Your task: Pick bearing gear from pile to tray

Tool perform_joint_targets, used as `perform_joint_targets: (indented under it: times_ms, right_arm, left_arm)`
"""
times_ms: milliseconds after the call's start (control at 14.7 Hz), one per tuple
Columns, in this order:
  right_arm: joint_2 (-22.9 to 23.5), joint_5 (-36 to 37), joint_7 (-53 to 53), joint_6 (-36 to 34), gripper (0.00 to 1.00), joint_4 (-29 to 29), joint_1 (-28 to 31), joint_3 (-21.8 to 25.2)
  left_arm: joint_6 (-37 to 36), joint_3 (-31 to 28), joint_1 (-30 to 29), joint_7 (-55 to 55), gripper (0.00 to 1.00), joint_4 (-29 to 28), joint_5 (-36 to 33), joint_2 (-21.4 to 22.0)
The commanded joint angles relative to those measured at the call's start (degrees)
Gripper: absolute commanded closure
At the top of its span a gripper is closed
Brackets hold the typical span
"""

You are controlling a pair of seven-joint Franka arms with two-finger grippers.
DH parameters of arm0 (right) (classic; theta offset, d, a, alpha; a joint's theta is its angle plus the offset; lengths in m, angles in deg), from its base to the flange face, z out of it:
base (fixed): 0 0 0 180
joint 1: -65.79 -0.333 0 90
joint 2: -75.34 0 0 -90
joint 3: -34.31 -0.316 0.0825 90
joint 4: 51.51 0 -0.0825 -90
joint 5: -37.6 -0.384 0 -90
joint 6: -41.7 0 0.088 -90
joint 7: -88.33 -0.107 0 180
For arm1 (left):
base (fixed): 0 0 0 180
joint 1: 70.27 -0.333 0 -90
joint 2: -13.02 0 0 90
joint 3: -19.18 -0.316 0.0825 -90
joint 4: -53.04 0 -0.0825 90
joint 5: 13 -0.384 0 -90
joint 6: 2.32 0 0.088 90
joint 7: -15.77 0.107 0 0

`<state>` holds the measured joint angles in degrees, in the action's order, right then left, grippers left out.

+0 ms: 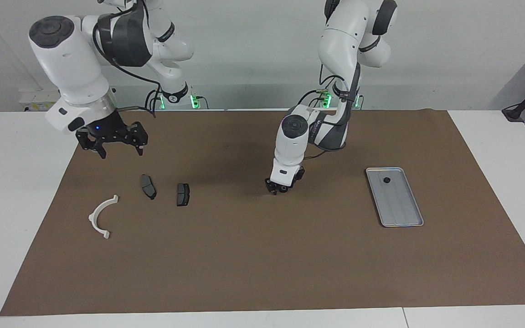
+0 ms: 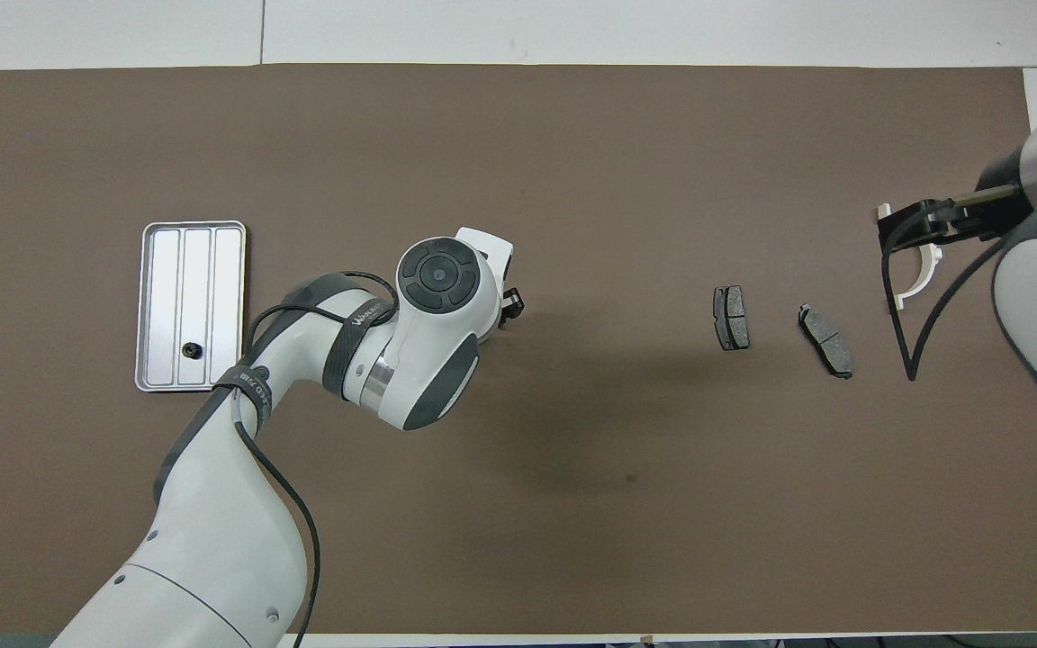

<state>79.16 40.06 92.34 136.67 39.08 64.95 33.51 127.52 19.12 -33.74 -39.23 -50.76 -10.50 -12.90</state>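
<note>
Left tool (image 1: 277, 188) low on mat, well apart from tray (image 1: 404, 214).

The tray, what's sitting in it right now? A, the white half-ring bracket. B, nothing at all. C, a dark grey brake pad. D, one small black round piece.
D: a single small black round piece lies in the tray, near its end closest to the robots, while both brake pads and the white bracket lie on the brown mat.

Left arm (image 2: 365, 351) band reads "WANKEO" (partly legible).
</note>
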Motion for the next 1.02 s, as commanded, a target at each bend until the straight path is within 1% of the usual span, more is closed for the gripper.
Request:
perform_joint_targets:
  times_ms: [0,68,136,273,341,477,545,955]
  right_arm:
    - [-4.69,-1.41,1.35,-2.14,0.00,2.40,-1.36,1.50]
    - [-5.66,-1.41,1.35,-2.94,0.00,2.58,-1.27,1.50]
    - [-6.02,-1.41,1.26,-4.16,0.00,2.41,-1.18,1.50]
    - [-7.42,-1.67,1.26,-7.93,0.00,2.32,-0.92,1.50]
    - [-7.43,-1.67,1.26,-9.17,0.00,2.06,-0.74,1.58]
    - [-7.95,-1.59,1.17,-9.97,0.00,2.40,-0.83,1.67]
    - [-7.95,-1.59,1.17,-11.11,0.00,2.41,-1.00,1.67]
    - [-7.25,-1.67,0.73,-11.29,0.00,2.23,-0.92,1.67]
  left_arm:
    - [1.20,-0.99,1.08,-1.34,0.66,-1.93,-1.00,1.31]
    - [0.51,-0.99,1.08,-1.34,0.91,-1.75,-1.00,1.31]
    - [-0.81,-1.08,1.08,-1.34,0.98,-1.32,-1.00,1.31]
    - [-7.99,-2.21,0.13,-0.64,0.98,3.58,-1.87,1.40]
    - [-9.50,-2.31,-1.62,0.84,0.98,3.69,-2.40,2.62]
    - [-9.70,-2.31,-7.15,9.25,0.98,1.33,-2.41,6.22]
    - [-9.87,-2.22,-10.66,13.91,0.98,1.32,-2.41,6.93]
    - [-8.38,-2.40,-26.75,40.99,0.98,1.41,-2.41,6.67]
